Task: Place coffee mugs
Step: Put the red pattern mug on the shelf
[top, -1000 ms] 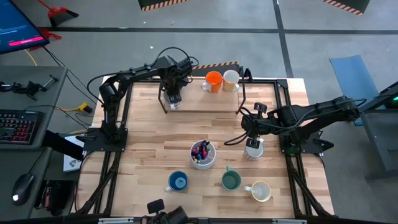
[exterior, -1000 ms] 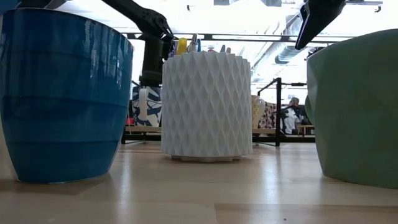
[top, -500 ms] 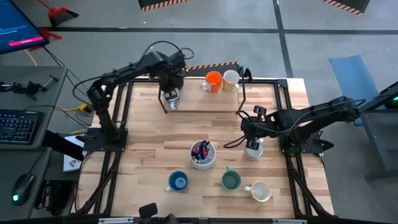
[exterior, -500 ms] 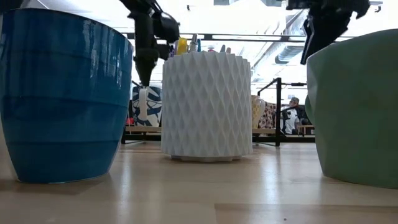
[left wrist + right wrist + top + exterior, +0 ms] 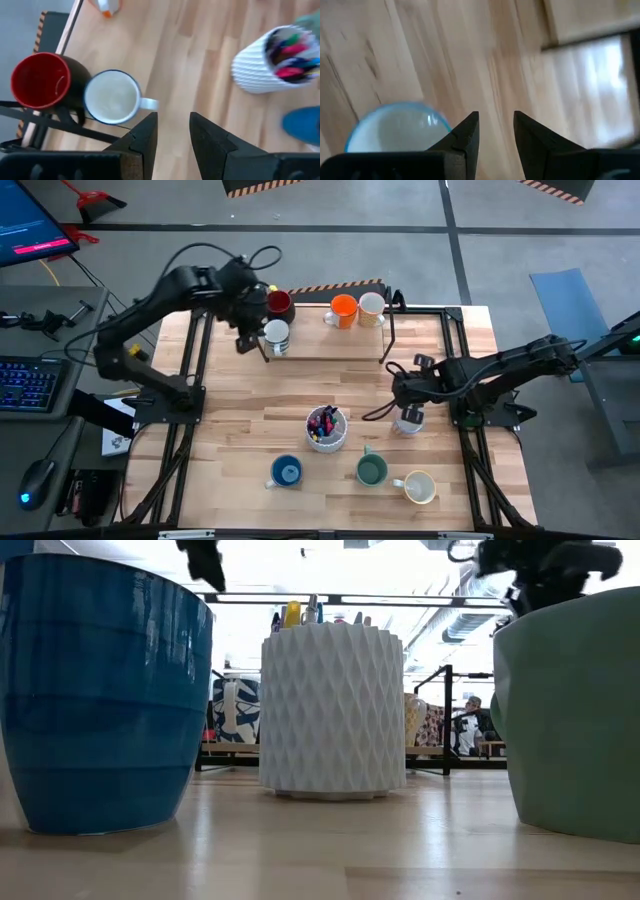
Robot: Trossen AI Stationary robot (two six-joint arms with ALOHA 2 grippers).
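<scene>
Hovering above a white mug (image 5: 409, 419), the right gripper (image 5: 402, 389) stands part-open and empty, needing to descend and grasp, while the left gripper (image 5: 246, 340), open and empty, hangs beside the shelved white mug (image 5: 276, 335)

Bright even overhead light, soft shadows; low view backlit (ceiling glare); wrist views motion-blurred.

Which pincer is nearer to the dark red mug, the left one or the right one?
The left. The left pincer hovers beside the white mug that stands next to the dark red mug. The right pincer is far across the table, above another white mug.
</scene>
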